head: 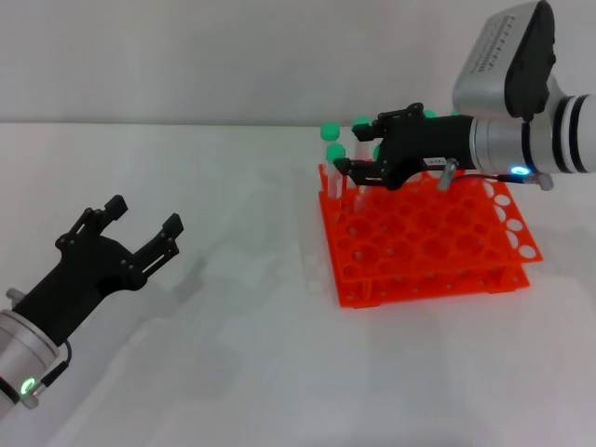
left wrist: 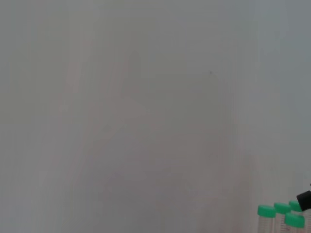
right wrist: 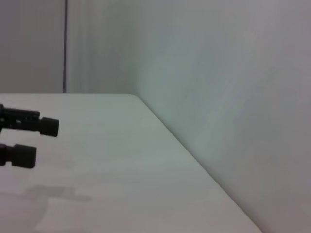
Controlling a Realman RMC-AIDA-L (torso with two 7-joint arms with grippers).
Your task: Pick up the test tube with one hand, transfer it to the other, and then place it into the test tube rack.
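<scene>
Head view slanted across the table; wrist views perhaps sideways

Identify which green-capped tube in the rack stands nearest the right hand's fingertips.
The green-capped tube at the orange rack's far left corner, directly beside the right hand's fingertips; the other caps sit farther back or are hidden behind the hand.

Small dark lettering runs along the silver-white housing of the right arm [head: 498,51] in the head view, but it cannot be made out. A pale label strip on the right gripper [head: 365,158] is likewise unreadable. No other writing shows.
</scene>
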